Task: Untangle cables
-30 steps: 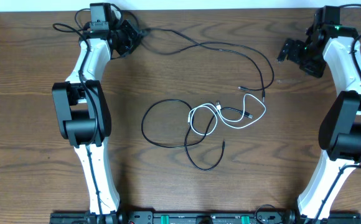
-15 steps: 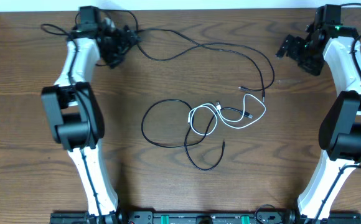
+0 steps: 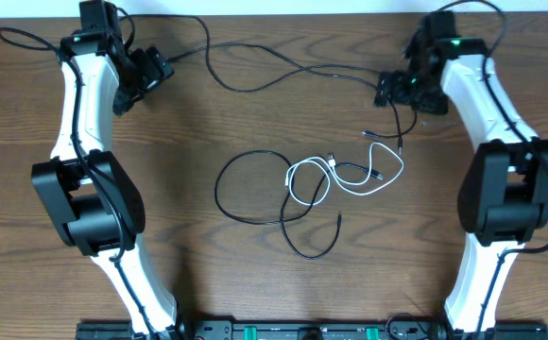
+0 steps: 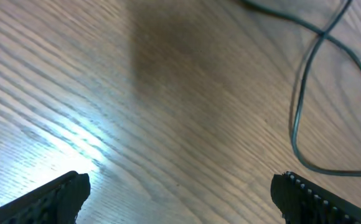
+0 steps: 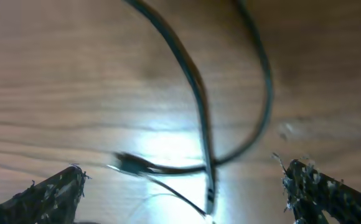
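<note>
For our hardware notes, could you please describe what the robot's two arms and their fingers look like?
The left arm and right arm have white links with bulky black joint housings; thin black cables run along them. A green light glows near the right wrist. The left fingers are black with ridged edges; the right fingers are black, speckled pale.

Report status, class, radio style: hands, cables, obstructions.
Left hand open, empty. Right hand open over far black cable. White cable crosses near black cable mid-table. Nothing blocking.

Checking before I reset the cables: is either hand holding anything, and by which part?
Nothing held: the left hand and right hand are open; a black cable lies beneath the right.
</note>
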Tool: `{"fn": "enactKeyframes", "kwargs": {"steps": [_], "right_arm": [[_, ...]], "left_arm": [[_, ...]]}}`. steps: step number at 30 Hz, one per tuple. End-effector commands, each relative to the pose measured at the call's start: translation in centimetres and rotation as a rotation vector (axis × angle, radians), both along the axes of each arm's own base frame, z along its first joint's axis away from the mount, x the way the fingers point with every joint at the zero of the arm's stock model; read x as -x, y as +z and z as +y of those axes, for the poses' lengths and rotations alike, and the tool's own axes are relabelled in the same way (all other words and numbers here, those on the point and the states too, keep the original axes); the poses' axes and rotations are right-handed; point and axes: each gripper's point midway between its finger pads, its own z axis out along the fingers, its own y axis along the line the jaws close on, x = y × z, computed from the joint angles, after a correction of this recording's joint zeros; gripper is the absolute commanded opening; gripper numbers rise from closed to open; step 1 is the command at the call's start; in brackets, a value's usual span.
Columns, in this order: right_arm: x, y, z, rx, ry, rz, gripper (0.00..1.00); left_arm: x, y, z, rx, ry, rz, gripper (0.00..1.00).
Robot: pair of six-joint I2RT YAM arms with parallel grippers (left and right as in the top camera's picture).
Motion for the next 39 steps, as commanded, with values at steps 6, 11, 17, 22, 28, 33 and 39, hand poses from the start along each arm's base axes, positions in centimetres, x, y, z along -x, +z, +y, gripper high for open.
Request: {"fn": "enactKeyframes", "kwargs": {"steps": [6, 11, 17, 22, 28, 33, 39], "right_arm": [[0.6, -1.6, -4.1, 0.134, -0.035, -0.007, 0.99], [-0.2, -2.3, -2.4, -0.005, -0.033, -0.044, 0.99], [-0.4, -3.7, -2.9, 0.085, -0.037, -0.039, 0.97], [-1.1, -5.5, -3.2, 0.152, -0.033, -0.044, 0.91], [-2.9, -5.4, -3.3, 0.168, 0.029, -0.117, 0.71], [-2.2, -7.8, -1.0, 0.093, 0.202, -0.078, 0.78], [-1.2, -11.0, -0.8, 0.123, 0.218, -0.010, 0.76]], "left_arm": [[0.2, -0.4, 0.7, -0.028, -0.001, 0.013, 0.98], [0.2, -0.4, 0.7, -0.028, 0.000, 0.013, 0.98], [0.2, -0.4, 0.7, -0.028, -0.001, 0.013, 0.99], [0.2, -0.4, 0.7, -0.028, -0.001, 0.013, 0.99], [0.1, -0.4, 0.7, -0.028, -0.001, 0.013, 0.99], [0.1, -0.4, 0.7, -0.028, -0.001, 0.013, 0.99], [0.2, -0.4, 0.7, -0.028, -0.001, 0.013, 0.99]]}}
